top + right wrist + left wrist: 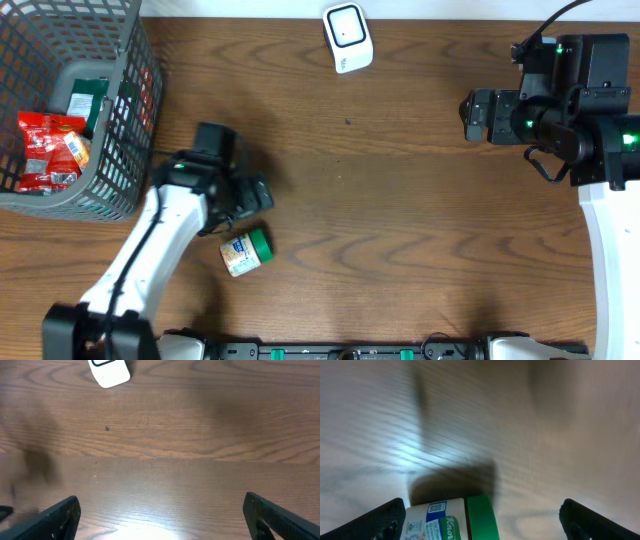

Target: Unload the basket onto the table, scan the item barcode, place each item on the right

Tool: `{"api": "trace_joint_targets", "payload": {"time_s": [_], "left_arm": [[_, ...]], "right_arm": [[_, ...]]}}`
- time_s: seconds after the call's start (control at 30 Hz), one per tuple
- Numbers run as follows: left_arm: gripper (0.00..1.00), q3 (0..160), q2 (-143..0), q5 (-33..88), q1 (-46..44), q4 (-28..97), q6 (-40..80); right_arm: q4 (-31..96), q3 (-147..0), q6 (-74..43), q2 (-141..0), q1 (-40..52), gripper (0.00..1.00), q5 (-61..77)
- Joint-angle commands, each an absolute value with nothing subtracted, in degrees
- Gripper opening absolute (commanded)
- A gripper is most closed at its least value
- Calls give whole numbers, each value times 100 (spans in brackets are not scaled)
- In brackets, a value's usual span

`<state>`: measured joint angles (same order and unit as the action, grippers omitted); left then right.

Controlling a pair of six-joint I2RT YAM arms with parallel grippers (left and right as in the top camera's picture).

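Left tool: jaws wide, gripping nothing. Jar with green lid lies on side on desk, just on near side of left tool, between its 2 fingers in wrist view. Right tool: jaws wide, empty, over bare desk. White scanner well ahead of right tool. Grey basket with snack packs on left tool's outer side.

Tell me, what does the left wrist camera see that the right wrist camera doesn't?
Only the left wrist view shows a small jar with a green lid, lying on its side at the bottom edge, seen between the fingers of the open left gripper. Only the right wrist view shows the white scanner, at its top edge. Both show the brown wooden table and two dark fingers spread wide at the lower corners; the right gripper holds nothing.
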<state>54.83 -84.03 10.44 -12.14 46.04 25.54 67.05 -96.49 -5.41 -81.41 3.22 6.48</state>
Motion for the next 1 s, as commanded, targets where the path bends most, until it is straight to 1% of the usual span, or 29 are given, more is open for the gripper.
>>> {"api": "trace_joint_targets", "payload": {"time_s": [0.0, 0.13, 0.47, 0.6, 0.67, 0.83, 0.97], "left_arm": [[99, 5384, -8715, 1184, -1417, 4652, 1498], [100, 5384, -8932, 1181, -1483, 4825, 1505], [99, 5391, -8947, 1179, -1481, 5277, 1540], [99, 5391, -8947, 1184, -1481, 5577, 2228], [99, 5391, -8947, 1236, -1481, 5717, 2390], [99, 5524, -8947, 1332, -1481, 5841, 2154], [100, 5640, -8947, 1326, -1483, 5577, 1767]], "right_arm": [[6711, -9727, -508, -8178, 298, 99, 672], [6709, -9727, -506, -8178, 298, 99, 672], [6711, -9727, -506, -8178, 298, 99, 672], [6711, -9727, -506, -8178, 298, 99, 672], [6711, -9727, -506, -8178, 298, 99, 672], [6711, -9727, -506, -8178, 298, 99, 672], [6711, -9727, -506, -8178, 298, 99, 672]]}}
